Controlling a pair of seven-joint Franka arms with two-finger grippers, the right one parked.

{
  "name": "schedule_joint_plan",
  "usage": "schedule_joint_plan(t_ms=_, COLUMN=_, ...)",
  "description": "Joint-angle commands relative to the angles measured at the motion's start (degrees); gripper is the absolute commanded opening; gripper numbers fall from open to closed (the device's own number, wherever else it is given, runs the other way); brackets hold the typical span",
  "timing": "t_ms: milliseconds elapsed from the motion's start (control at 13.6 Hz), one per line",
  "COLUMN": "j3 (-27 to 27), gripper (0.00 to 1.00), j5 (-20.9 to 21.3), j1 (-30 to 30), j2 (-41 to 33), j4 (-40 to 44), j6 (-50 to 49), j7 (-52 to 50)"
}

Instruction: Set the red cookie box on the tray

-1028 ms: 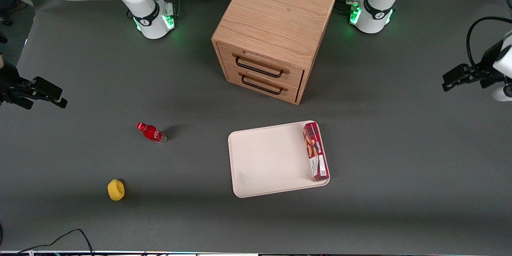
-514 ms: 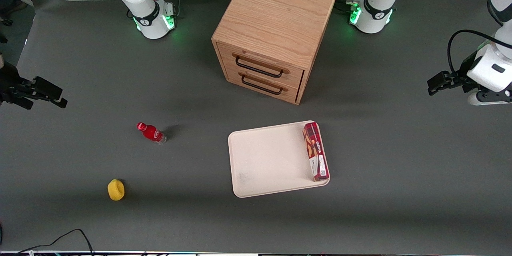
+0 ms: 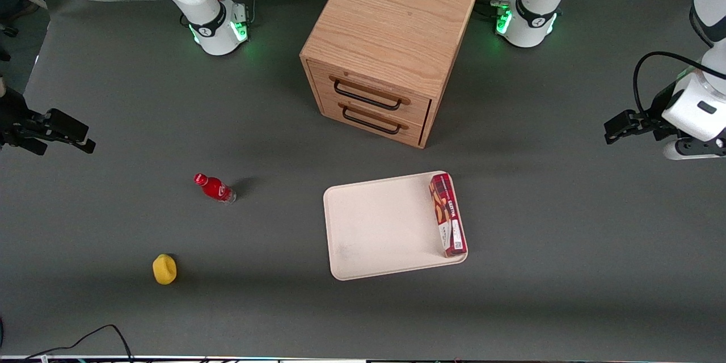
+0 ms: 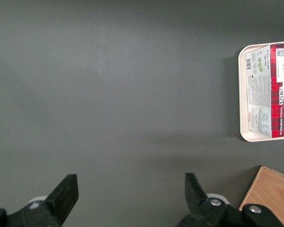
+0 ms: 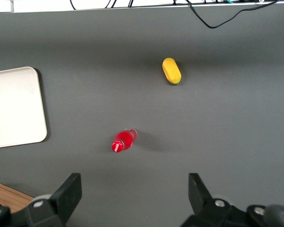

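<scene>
The red cookie box (image 3: 448,214) lies flat on the cream-white tray (image 3: 380,227), along the tray's rim on the working arm's side. The wrist view shows the same box (image 4: 267,91) lying on the tray (image 4: 242,94). My left gripper (image 3: 615,126) hovers above bare mat, far toward the working arm's end of the table and well away from the tray. It is open, and only grey mat shows between its fingers (image 4: 65,193).
A wooden two-drawer cabinet (image 3: 388,45) stands farther from the front camera than the tray. A small red bottle (image 3: 214,188) and a yellow object (image 3: 164,269) rest on the mat toward the parked arm's end.
My left gripper has moved in from the table's edge toward the tray's side and dropped slightly. The cookie box and tray have not moved.
</scene>
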Motion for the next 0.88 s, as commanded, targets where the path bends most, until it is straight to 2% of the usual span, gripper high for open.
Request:
schedule_joint_plan(t_ms=0, j3=-0.10, gripper=1.00, j5=-0.53, j1=0.17, j2=1.70, j4=3.10, j6=-0.39, j7=0.07)
schedule_joint_plan(t_ms=807, j3=-0.01, gripper=1.00, j5=-0.27, j1=1.67, j2=3.63, j4=7.94, j6=-2.75, j7=0.69)
